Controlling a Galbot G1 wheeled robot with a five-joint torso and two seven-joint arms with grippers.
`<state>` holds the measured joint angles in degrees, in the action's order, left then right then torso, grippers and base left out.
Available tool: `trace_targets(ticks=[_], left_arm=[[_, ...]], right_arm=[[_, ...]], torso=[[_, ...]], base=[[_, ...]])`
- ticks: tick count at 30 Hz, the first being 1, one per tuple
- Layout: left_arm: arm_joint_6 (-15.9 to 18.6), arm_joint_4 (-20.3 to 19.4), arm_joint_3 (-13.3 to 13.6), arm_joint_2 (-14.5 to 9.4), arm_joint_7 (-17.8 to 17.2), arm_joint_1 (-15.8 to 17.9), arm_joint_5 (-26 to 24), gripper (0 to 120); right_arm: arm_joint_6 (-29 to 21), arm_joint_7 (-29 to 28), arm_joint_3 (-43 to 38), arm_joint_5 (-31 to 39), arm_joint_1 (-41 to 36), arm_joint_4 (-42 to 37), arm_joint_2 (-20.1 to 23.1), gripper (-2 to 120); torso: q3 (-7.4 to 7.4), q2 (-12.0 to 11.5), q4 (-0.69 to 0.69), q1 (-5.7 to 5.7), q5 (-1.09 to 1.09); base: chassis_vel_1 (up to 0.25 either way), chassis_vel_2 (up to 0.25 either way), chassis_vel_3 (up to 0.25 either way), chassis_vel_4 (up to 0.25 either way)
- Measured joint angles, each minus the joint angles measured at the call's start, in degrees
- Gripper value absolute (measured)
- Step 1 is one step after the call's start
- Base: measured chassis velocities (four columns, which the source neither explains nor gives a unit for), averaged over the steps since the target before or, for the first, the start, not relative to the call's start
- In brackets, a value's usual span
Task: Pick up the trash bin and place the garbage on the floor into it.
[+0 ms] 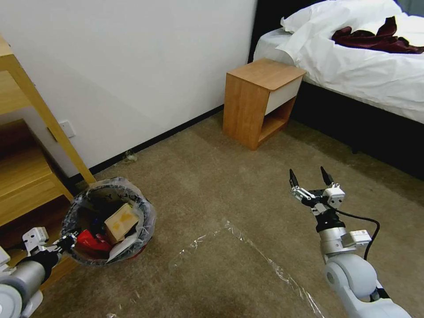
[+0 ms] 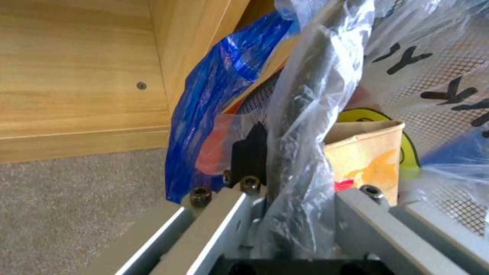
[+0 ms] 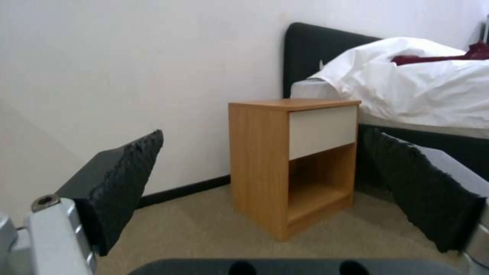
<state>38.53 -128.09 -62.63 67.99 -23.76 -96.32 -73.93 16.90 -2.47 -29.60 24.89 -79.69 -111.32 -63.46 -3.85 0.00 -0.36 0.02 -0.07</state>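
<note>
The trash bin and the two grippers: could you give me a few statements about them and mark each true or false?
1. The left gripper is shut on the rim of the trash bin. True.
2. The right gripper carries a crushed can. False: it is open with nothing between its fingers, above the floor.
3. A small cardboard box lies in the bin. True.
4. The bin stands beside the nightstand. False: it is by the wooden shelf unit, well apart from the nightstand.
5. The bin has a clear plastic liner with black lettering. True.
</note>
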Motion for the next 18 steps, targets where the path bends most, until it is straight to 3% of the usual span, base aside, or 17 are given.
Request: trace_targets(ticks=[18], left_arm=[[1.0,-3.2,0.0,1.6,0.0,-3.2,0.5,0]], right_arm=[[0.1,0.4,-0.5,1.8,0.1,0.0,1.4,100]], torso=[[0.0,0.0,0.0,0.0,0.0]], base=[[0.0,0.0,0.0,0.0]])
